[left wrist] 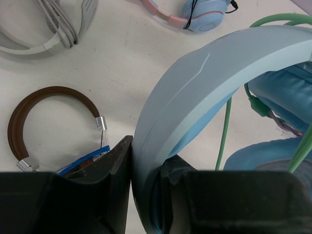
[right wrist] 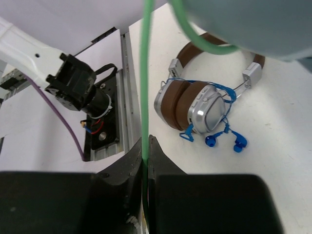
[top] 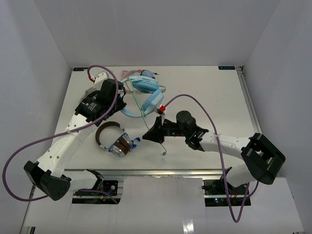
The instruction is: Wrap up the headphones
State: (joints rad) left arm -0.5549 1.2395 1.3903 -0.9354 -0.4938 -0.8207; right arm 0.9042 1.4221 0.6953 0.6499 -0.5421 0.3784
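your headphones [left wrist: 195,83] are light blue, the headband paler and greyer than the padded earcups [left wrist: 287,92], and their cable [right wrist: 144,73] is pale green. you'll see the brown pair [right wrist: 195,105] has a brown headband and pads, silver cups, and a bright blue cord with blue earbuds [right wrist: 235,144]. the pink pair [left wrist: 168,17] has a blue cup, and the grey pair [left wrist: 80,14] is pale. your left gripper [left wrist: 131,161] and right gripper [right wrist: 146,146] are black. the arms [top: 63,146] are white with purple leads [top: 187,95], on a white table [top: 204,83].
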